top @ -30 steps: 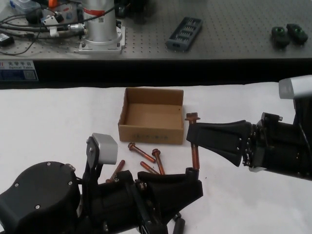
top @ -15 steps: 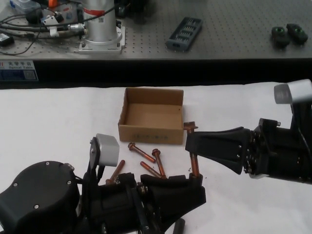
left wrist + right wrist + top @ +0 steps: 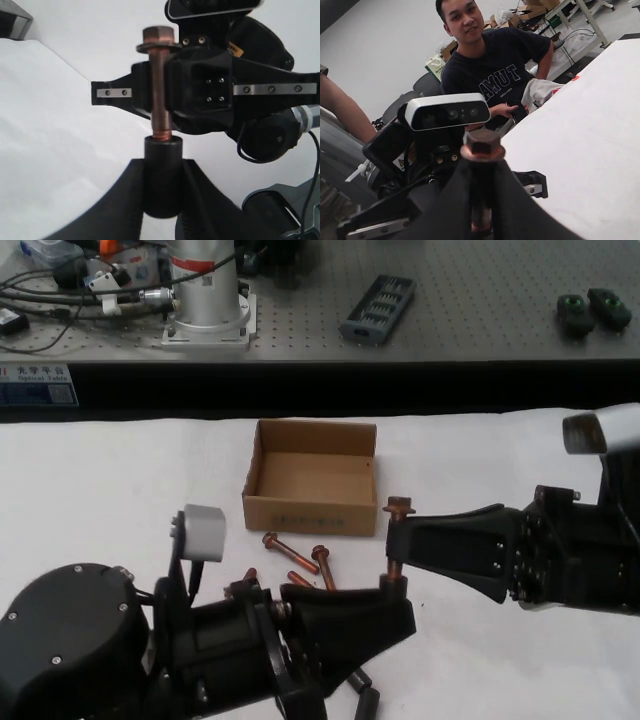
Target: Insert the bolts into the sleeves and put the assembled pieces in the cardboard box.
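My right gripper (image 3: 398, 543) is shut on a copper bolt (image 3: 397, 552) and holds it upright, head up. Right below it, my left gripper (image 3: 394, 592) is shut on a black sleeve (image 3: 162, 182), also upright. In the left wrist view the bolt (image 3: 158, 85) has its tip inside the sleeve's top opening, with the right gripper (image 3: 156, 94) clamped on the shank. The right wrist view looks down on the bolt's hex head (image 3: 482, 145) between its own fingers (image 3: 451, 200). The open cardboard box (image 3: 310, 516) stands just behind them.
Loose copper bolts (image 3: 291, 550) lie on the white cloth in front of the box, partly behind the left arm. Spare black sleeves (image 3: 366, 698) lie near the front edge. A metal column base (image 3: 207, 300) and a black rack (image 3: 378, 306) sit on the far bench.
The right gripper has shifted a little with the bolt, whose tip is now in the sleeve. The left arm has shifted slightly while keeping hold of the sleeve.
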